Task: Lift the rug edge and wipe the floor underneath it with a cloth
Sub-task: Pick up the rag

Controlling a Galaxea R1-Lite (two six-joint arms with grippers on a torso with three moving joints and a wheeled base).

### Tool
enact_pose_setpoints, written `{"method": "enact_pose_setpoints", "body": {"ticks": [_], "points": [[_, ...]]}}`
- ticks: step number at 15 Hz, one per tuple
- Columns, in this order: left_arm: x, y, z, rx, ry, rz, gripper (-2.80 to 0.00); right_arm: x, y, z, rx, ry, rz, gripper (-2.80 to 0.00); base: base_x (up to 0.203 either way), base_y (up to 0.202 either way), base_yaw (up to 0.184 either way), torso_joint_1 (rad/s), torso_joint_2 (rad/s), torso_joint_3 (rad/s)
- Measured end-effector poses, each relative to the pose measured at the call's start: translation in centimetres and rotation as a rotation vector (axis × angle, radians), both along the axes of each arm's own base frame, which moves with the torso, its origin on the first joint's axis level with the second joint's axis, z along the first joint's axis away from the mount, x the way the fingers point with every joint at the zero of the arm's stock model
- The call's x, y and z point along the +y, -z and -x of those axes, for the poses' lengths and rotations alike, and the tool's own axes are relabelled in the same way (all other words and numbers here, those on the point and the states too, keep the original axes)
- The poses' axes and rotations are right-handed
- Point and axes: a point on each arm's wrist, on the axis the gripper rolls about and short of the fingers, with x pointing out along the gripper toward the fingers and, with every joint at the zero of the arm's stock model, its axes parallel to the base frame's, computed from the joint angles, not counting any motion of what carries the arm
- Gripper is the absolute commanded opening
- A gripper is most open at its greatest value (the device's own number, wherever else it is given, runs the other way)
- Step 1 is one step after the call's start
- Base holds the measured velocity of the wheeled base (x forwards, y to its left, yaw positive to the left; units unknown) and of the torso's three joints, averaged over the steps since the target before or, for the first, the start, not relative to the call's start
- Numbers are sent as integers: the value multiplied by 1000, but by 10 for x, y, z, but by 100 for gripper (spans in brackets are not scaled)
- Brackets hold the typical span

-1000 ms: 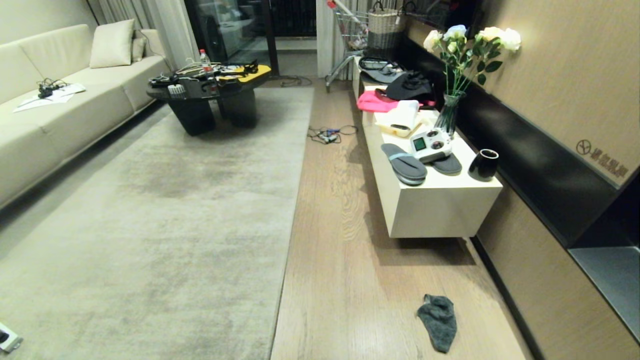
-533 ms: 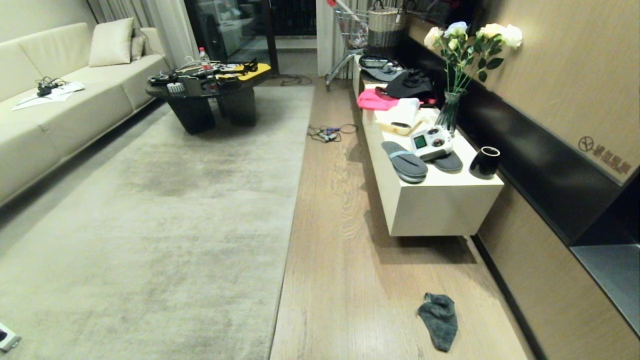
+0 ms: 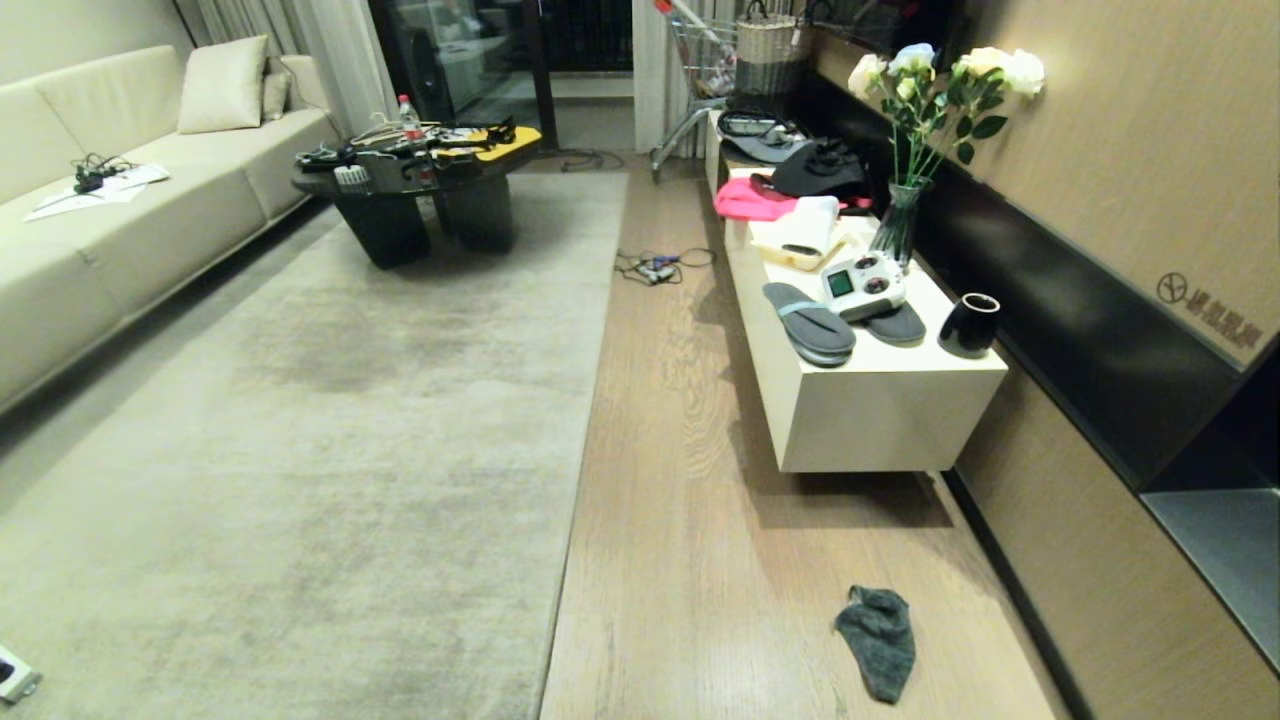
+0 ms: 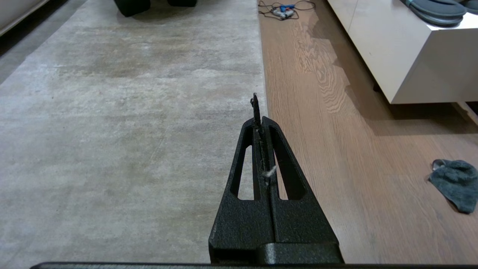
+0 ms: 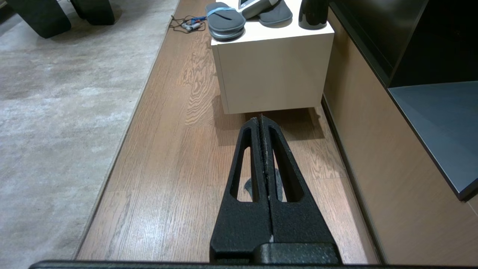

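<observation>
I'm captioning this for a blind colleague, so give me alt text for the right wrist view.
The right gripper, its black fingers shut and empty, hangs over the wood floor with the dark grey cloth showing through it. Ahead stands a white cabinet bearing grey slippers; the rug edge runs alongside.

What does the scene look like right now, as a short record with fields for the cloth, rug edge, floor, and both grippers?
cloth: dark grey cloth lying loose on the floor, near the wall
rug edge: rug edge flat, not lifted
floor: wood floor strip between rug and white cabinet
left gripper: left gripper shut, empty, above the rug edge
right gripper: right gripper shut, empty, over the floor
</observation>
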Motion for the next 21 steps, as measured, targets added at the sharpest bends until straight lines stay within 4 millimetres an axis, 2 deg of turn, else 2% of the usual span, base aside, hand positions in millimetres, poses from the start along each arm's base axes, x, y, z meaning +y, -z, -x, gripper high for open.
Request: {"method": "enact_pose_setpoints", "body": {"ticks": [5, 21], "points": [[0, 0, 0, 0, 0, 1, -280, 0, 0, 0, 0, 0, 0, -280, 0, 0, 0, 1, 1, -43], [0, 0, 0, 0, -8, 8, -280, 0, 0, 0, 0, 0, 0, -280, 0, 0, 0, 4, 3, -194]]}}
